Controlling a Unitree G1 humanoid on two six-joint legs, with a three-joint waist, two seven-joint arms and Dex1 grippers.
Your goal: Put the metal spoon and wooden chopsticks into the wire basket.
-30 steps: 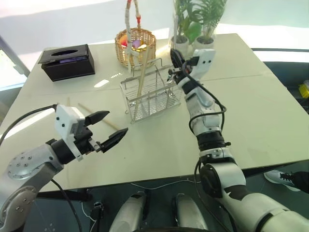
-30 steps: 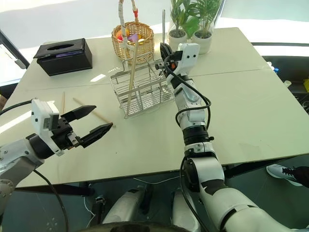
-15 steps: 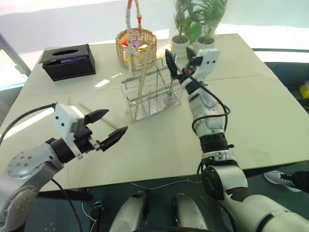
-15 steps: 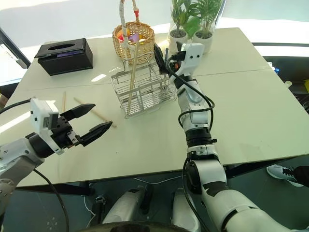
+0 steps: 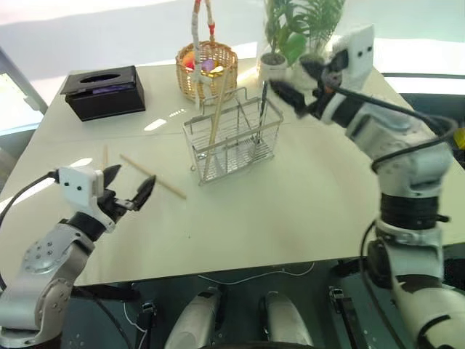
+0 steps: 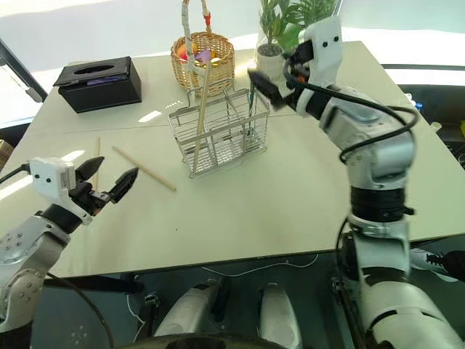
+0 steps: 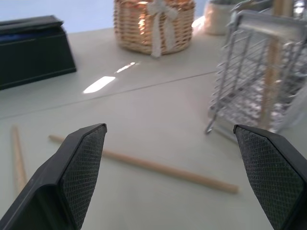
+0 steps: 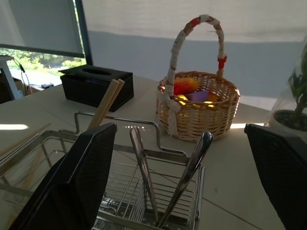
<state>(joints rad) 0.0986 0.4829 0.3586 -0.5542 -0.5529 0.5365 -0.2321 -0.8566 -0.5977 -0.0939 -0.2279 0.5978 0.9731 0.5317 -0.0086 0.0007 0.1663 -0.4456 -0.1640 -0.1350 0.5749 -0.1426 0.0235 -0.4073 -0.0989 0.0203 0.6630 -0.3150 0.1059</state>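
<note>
The wire basket (image 5: 232, 142) stands mid-table. A pair of wooden chopsticks (image 5: 216, 115) leans in its left part, and the metal spoon (image 8: 193, 165) stands in its right end beside another slim metal handle (image 8: 142, 175). My right gripper (image 5: 294, 83) is open and empty, raised just above and to the right of the basket. Two more wooden chopsticks lie on the table left of the basket, one long stick (image 5: 152, 177) and one farther left (image 5: 105, 155). My left gripper (image 5: 134, 185) is open and held well above the table.
A round wicker basket (image 5: 207, 69) with a tall handle sits behind the wire basket. A black tissue box (image 5: 103, 91) is at the back left. Potted plants (image 5: 290, 36) stand at the back right. The table's front edge (image 5: 218, 273) is close below my left arm.
My right gripper opened, left the spoon standing in the wire basket, and drew up and to the right. My left gripper moved left and down toward the chopsticks on the table.
</note>
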